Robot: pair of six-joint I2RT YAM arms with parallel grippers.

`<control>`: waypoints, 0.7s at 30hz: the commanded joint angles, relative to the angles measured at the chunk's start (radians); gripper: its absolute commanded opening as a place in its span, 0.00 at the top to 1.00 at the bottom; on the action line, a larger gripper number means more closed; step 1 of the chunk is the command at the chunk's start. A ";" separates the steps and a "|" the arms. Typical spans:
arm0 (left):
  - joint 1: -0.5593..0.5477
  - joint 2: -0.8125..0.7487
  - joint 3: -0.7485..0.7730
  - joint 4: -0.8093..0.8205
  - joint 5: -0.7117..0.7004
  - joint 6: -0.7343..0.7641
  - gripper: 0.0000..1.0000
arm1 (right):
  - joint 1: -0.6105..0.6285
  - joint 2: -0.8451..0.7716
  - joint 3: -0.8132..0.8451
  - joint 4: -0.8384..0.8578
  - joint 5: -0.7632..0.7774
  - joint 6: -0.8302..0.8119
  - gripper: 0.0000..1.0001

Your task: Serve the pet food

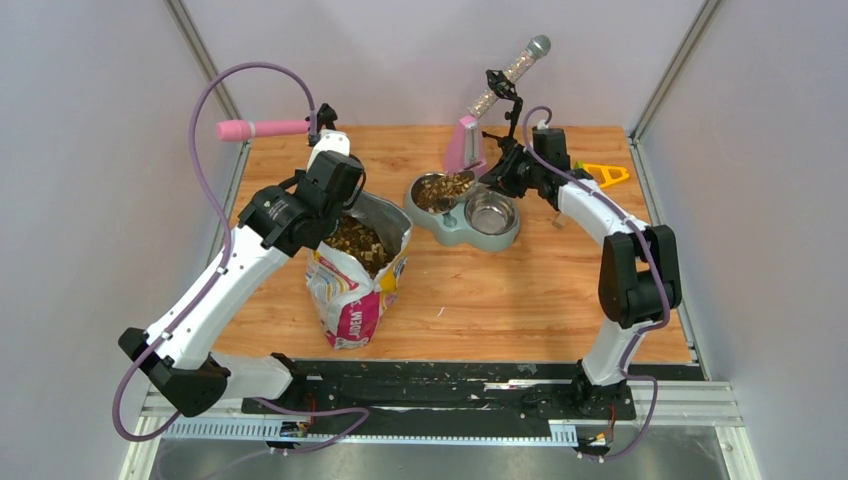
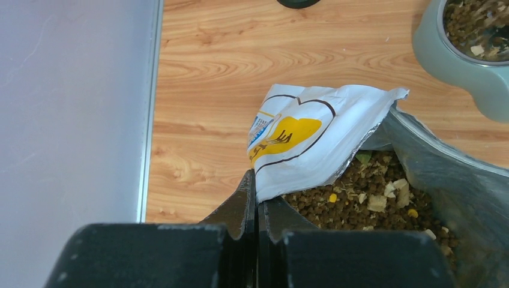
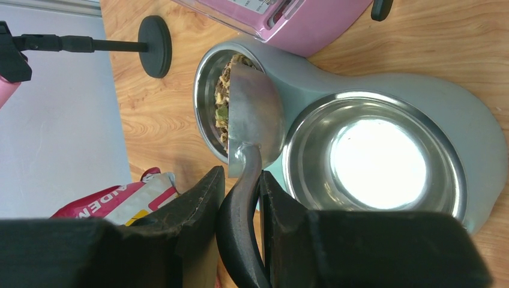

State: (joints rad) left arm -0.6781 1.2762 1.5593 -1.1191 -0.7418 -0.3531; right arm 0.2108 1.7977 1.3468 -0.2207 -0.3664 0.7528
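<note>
Both pincers are busy. The left pincer (image 2: 257,195) is pressed together on the folded white lip of the tall white, pink and yellow printed foil bag (image 1: 350,300). This bag stands just beside the grey-green plastic double-bowl feeder (image 3: 336,78), on the feeder's left side. I think the pincer pulls the lip back so that the mouth is wide for scooping and the bag does not tip.

The right pincer (image 3: 242,180) pinches the black curved handle of a shiny steel scoop (image 3: 255,114). Its cup is turned on its side over the feeder's left steel bowl (image 3: 201,93), which seems the way to let the load slide out.

Some of the brown and tan dry pet food (image 3: 223,102) lies in that left bowl, at the scoop's edge. A much larger heap is inside the open bag. The feeder's right steel bowl (image 3: 378,162) has nothing in it.

About writing: on the pink lower part of the bag I see large letters that look like "ADEM", but I am not sure of the whole word. The white lip carries a yellow heart with a small drawing, and the tiny print beside it is too small to read.
</note>
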 commanded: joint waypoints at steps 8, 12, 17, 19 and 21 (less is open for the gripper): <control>0.000 -0.104 0.027 0.224 -0.094 0.017 1.00 | 0.032 0.022 0.092 -0.020 0.081 -0.039 1.00; 0.000 -0.106 0.020 0.231 -0.082 0.016 1.00 | 0.040 0.022 0.106 -0.039 0.100 -0.051 1.00; 0.000 -0.105 0.016 0.232 -0.065 0.014 1.00 | 0.053 0.011 0.113 -0.060 0.139 -0.075 1.00; 0.000 -0.103 0.015 0.233 -0.063 0.013 1.00 | 0.056 0.010 0.119 -0.069 0.145 -0.082 1.00; 0.000 -0.104 0.015 0.233 -0.059 0.011 1.00 | 0.057 0.009 0.128 -0.077 0.148 -0.089 1.00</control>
State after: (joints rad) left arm -0.6781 1.2617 1.5291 -1.0676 -0.7307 -0.3492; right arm 0.2638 1.8183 1.4178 -0.2928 -0.2642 0.7029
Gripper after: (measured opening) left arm 0.007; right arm 0.265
